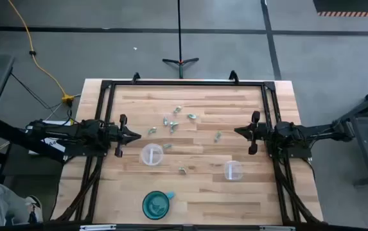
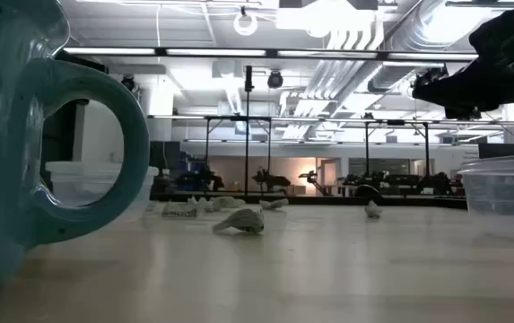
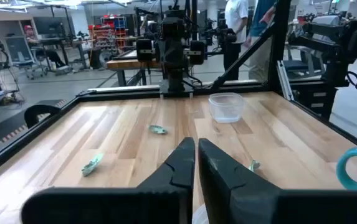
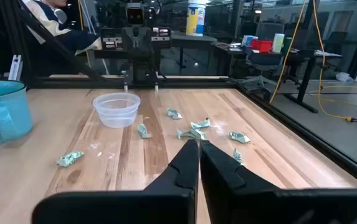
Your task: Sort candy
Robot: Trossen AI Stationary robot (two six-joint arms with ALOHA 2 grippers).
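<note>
tiny pale green and silvery-white wrapped candy [image 1: 173, 122], scattered loose across the upper middle of the high view, one stray sweet [image 1: 183, 171] lower down between the two small clear plastic cups [image 1: 151, 154] [image 1: 233, 170]. probably feather-light, crinkly and slick, likely to skid or flip when nudged; best pinched across the plump middle, not the twisted ends. none sorted yet, judging by the cups, though hard to tell whether anything sits inside them. left gripper [image 1: 132, 135] at centre left, fingers together, holding nothing. right gripper [image 1: 239, 132] at centre right, likewise closed and empty. round teal ceramic mug [image 1: 156, 205] at bottom centre, contents not made out. light wooden table [image 1: 203, 192] beneath. exact candy count unclear.
</note>
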